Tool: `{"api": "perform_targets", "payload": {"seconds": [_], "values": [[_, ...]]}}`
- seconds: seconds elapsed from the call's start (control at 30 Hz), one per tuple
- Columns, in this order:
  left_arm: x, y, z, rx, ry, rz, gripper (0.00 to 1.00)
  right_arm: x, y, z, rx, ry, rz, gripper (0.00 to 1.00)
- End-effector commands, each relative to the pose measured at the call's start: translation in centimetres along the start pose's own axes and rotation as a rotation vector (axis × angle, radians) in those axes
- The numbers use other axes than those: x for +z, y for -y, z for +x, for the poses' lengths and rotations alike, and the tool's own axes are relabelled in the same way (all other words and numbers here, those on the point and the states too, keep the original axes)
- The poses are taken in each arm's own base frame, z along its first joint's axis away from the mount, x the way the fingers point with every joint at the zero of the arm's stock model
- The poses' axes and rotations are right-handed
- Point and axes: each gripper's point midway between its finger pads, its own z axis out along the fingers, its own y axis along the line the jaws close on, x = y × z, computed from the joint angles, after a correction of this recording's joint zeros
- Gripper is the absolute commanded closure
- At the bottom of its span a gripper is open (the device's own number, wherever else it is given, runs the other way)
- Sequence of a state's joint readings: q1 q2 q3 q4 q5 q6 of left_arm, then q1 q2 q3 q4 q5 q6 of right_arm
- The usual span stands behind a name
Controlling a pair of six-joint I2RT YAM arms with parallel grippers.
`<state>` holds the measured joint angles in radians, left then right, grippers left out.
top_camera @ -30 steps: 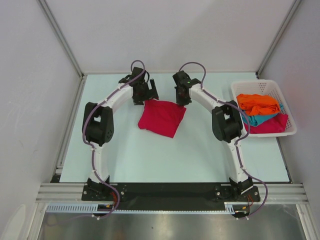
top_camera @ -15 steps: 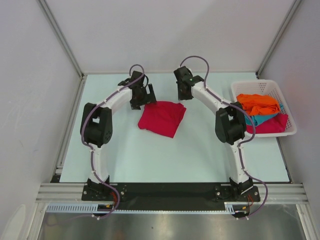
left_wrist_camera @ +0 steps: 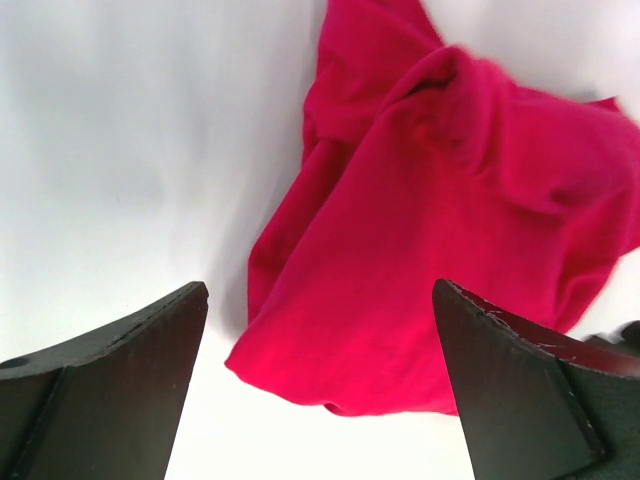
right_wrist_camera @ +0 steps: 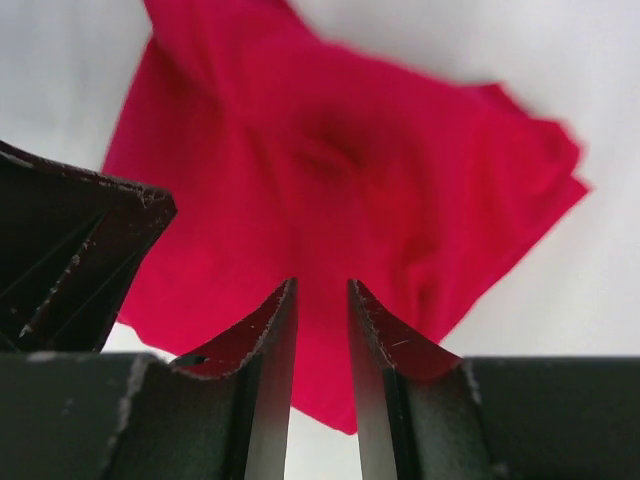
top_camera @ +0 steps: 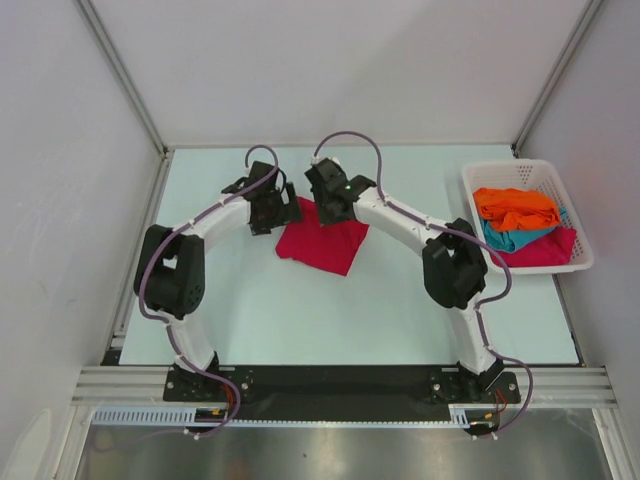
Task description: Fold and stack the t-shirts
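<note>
Your crimson t-shirt (top_camera: 322, 240) looks folded; left gripper (left_wrist_camera: 320, 290) wide open, right gripper (right_wrist_camera: 320, 290) barely parted, both empty; crumpled t-shirts (top_camera: 515, 210) in the white basket (top_camera: 520, 168) at right remain.

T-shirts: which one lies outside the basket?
The crimson red t-shirt, alone on the table; the orange t-shirt and teal t-shirt lie in the white basket.

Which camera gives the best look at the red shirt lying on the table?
Top external: the red shirt shows nearly whole, with its place on the table. Left wrist is close but crops it; right wrist blurs it behind its own fingers.
</note>
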<state>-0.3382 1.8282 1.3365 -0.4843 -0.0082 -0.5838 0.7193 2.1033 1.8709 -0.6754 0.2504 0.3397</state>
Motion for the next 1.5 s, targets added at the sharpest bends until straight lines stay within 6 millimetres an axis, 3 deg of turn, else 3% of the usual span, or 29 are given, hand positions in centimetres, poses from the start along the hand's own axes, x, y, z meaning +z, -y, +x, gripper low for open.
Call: {"api": "perform_targets", "payload": {"seconds": [0.0,0.1,0.27,0.4,0.43,0.5,0.77,0.9,1.1,1.23,1.27,1.33,1.37,1.43,1.47], "values": [[-1.1,0.5,-0.2,-0.022,0.053,0.029,0.01,2.1,-0.3,2.6,0.023,-0.06,-0.002,0.69],[-1.0,0.8,0.8,-0.02,0.055,0.043,0.01,3.4,0.3,3.5,0.037,-0.085,-0.002,0.69],[0.7,1.5,3.7,0.007,0.003,0.052,0.0,6.6,3.2,5.1,0.113,-0.162,0.002,0.7],[1.2,2.0,5.1,0.028,-0.021,0.053,0.0,8.1,5.3,4.8,0.119,-0.165,0.034,0.7],[1.2,2.1,5.2,0.03,-0.021,0.054,0.0,8.2,5.9,4.0,0.12,-0.154,0.037,0.7],[1.0,2.1,5.1,0.034,-0.016,0.055,0.01,8.4,6.1,3.8,0.111,-0.165,0.043,0.7],[-0.5,1.9,3.8,0.048,0.036,0.034,0.01,4.9,5.3,-1.8,0.063,-0.042,0.051,0.7],[-1.6,1.6,3.1,0.046,0.067,0.022,0.01,1.4,5.1,-5.6,0.022,0.055,0.086,0.7],[-3.9,0.2,1.3,0.031,0.133,-0.018,0.0,-4.4,5.3,-8.5,0.035,0.155,0.107,0.69],[-6.2,-1.3,0.3,0.02,0.181,-0.031,0.01,-6.8,4.7,-7.4,0.073,0.163,0.063,0.69],[-7.4,-1.5,-0.3,0.021,0.214,-0.025,0.01,-6.3,5.0,-5.2,0.087,0.121,0.064,0.69],[-8.4,-2.0,-0.8,0.029,0.246,-0.023,0.01,-7.7,4.4,-4.9,0.13,0.142,-0.006,0.69],[-9.2,-2.2,-0.8,0.027,0.26,-0.011,0.01,-6.4,4.9,-1.9,0.161,0.077,-0.009,0.68],[-10.0,-2.8,-0.6,0.015,0.27,-0.006,0.01,-6.6,3.7,-0.6,0.216,0.048,-0.133,0.69],[-10.1,-3.0,-0.4,0.011,0.265,-0.001,0.0,-5.7,4.1,1.6,0.261,-0.007,-0.141,0.69]]}}
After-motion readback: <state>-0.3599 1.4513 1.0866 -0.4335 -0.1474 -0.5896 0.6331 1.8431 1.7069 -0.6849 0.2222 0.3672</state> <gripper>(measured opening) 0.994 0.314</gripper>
